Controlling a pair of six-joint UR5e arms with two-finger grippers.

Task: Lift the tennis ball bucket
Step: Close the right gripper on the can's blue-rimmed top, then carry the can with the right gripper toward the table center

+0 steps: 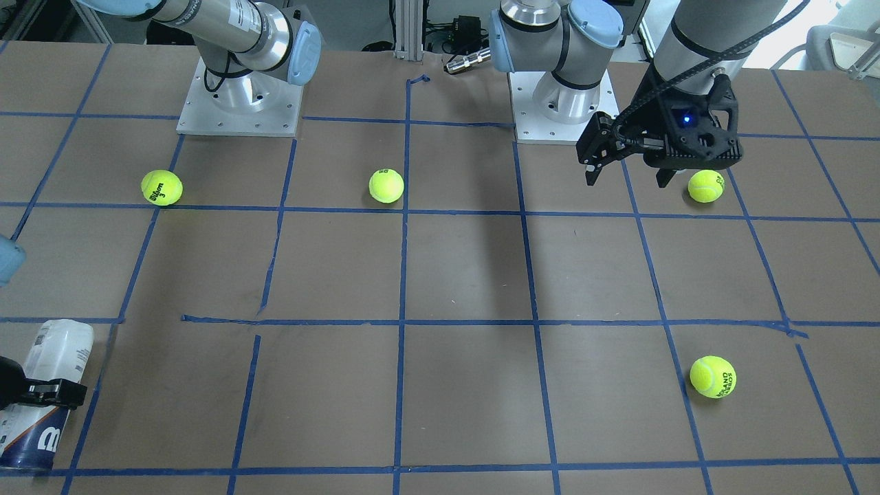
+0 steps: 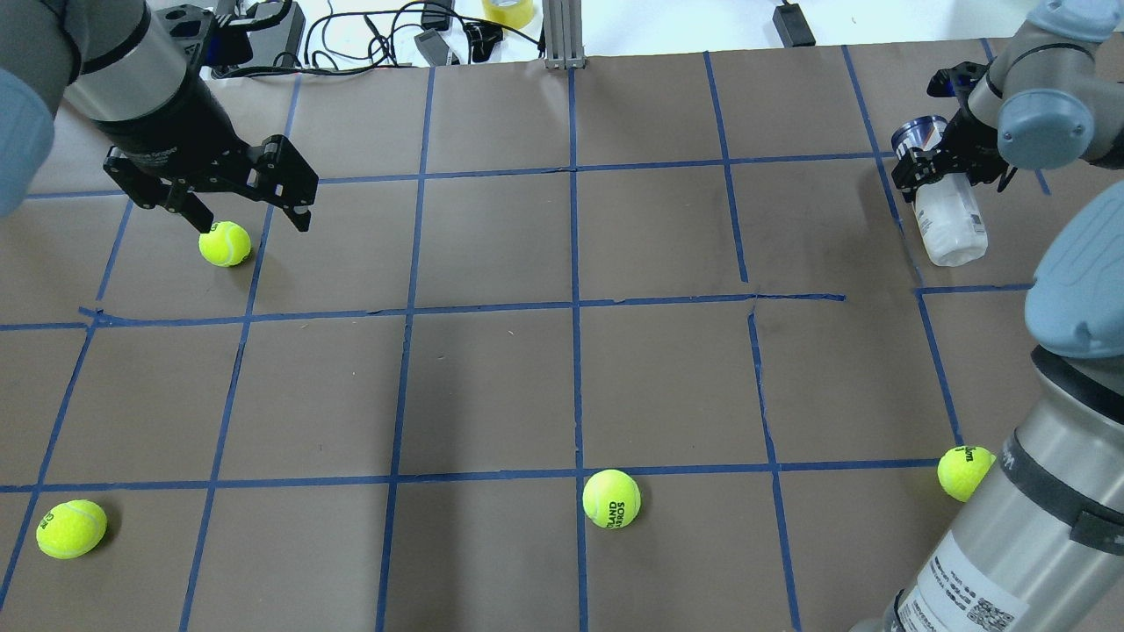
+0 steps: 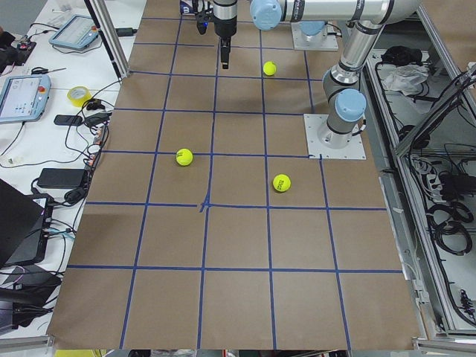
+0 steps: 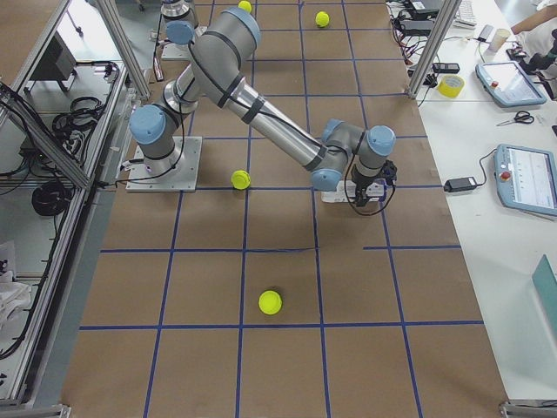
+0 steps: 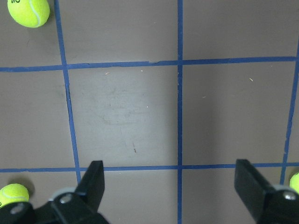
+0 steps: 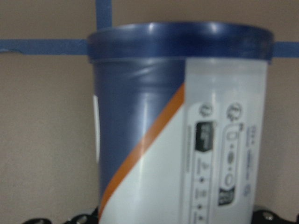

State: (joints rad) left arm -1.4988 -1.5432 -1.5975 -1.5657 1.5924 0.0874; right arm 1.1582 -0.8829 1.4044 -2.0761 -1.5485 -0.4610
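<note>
The tennis ball bucket (image 2: 947,219) is a slim tube with a white label and navy rim, tilted at the table's far right. It also shows at the bottom left of the front-facing view (image 1: 51,357) and fills the right wrist view (image 6: 187,121). My right gripper (image 2: 947,167) is shut on its middle. I cannot tell if the tube touches the table. My left gripper (image 2: 253,224) is open and empty. It hangs above the table at the far left, high over a bare spot. Its fingers (image 5: 93,179) show spread over bare paper.
Tennis balls lie at the near left (image 2: 72,528), near middle (image 2: 612,499) and near right by my right arm (image 2: 964,472). The arm bases (image 1: 240,103) stand at my edge of the table. Cables and a tape roll (image 2: 507,10) lie beyond the far edge.
</note>
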